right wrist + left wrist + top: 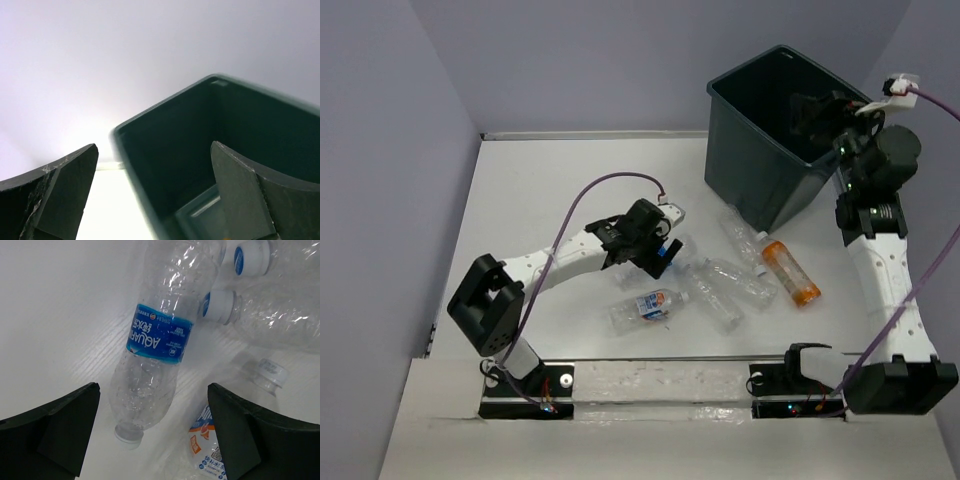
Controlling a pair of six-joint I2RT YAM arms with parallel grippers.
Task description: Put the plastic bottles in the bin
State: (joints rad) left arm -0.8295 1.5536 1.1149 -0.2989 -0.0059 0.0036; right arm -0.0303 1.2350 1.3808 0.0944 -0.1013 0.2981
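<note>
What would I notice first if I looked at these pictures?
Probably the big dark bin at the far right of the table, with the right gripper open at its mouth. Next, the heap of clear plastic bottles lying mid-table, with one orange bottle beside them. The left gripper hangs open above a blue-labelled bottle.

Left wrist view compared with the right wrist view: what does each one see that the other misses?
Only the left wrist view shows bottles: a blue-labelled bottle lying under the left claw, and an orange-labelled bottle beside it. Only the right wrist view shows the bin and its dark inside, in front of the right claw. Both show two dark fingers spread open, holding nothing.
</note>
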